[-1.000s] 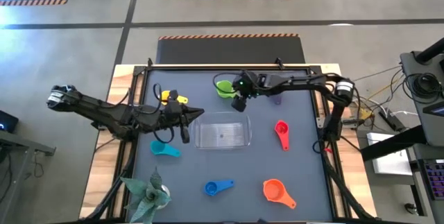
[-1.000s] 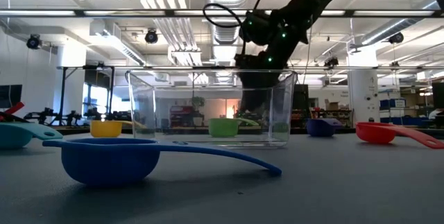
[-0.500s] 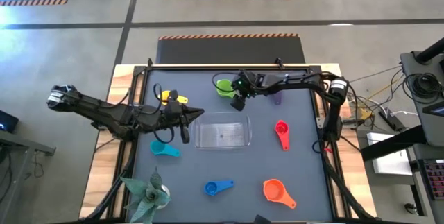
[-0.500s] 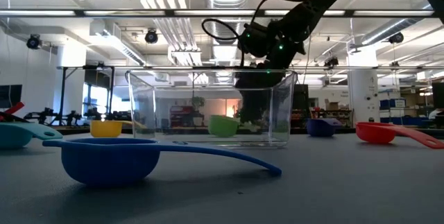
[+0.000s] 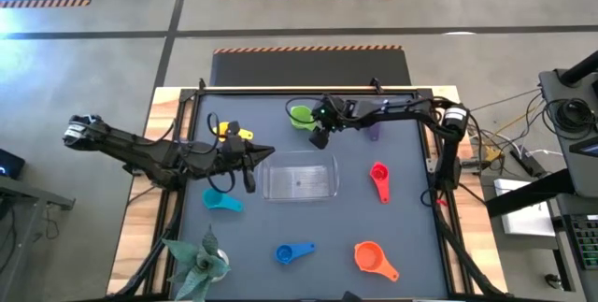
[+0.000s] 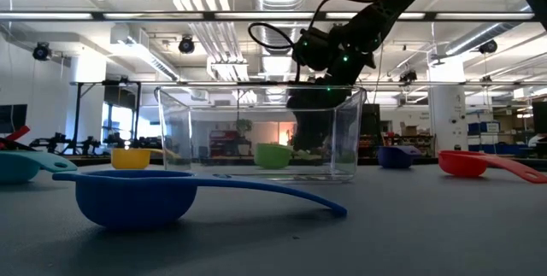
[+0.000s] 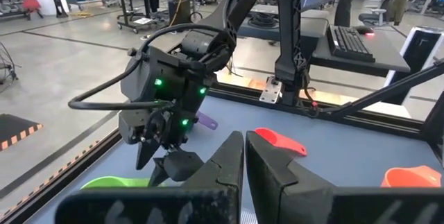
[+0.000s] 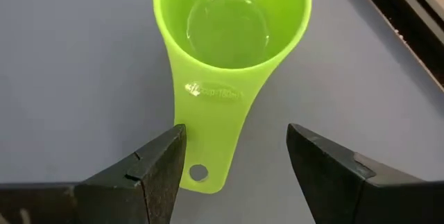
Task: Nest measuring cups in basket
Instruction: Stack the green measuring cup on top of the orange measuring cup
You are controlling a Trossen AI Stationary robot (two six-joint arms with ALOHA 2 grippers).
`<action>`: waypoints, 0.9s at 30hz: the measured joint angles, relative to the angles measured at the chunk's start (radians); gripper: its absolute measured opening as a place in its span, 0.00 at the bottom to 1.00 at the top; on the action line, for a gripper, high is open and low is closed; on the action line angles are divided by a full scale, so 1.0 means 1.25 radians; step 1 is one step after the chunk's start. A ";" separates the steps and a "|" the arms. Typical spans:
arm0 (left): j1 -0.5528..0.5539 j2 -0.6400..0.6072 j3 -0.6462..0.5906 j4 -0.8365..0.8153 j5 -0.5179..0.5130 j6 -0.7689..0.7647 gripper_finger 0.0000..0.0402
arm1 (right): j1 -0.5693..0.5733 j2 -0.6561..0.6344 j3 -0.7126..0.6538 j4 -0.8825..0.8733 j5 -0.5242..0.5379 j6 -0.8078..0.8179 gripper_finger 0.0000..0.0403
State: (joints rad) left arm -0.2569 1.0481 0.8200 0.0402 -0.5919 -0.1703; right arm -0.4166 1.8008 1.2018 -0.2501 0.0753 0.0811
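right claw poised over the lime-green plastic measuring cup's flat handle

in the low view's foreground lies a blue plastic measuring cup (image 6: 132, 195); behind it the clear rectangular plastic basket (image 6: 261, 131) sits mid-frame, no cup inside. in the high view's upper middle the right gripper (image 8: 236, 165) hangs with jaws spread either side of the lime-green cup (image 8: 225, 37)'s stiff flat handle, not touching. light, rigid, likely slick; pinch the handle mid-length. the left gripper (image 7: 239, 165), centre-left, is closed and empty.
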 joint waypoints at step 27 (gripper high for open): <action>0.006 0.000 -0.002 -0.002 0.000 0.000 0.00 | 0.037 -0.013 0.001 0.041 0.003 0.054 0.60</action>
State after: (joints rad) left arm -0.2495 1.0477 0.8169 0.0378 -0.5922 -0.1703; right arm -0.3705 1.7844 1.2030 -0.1990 0.0790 0.1480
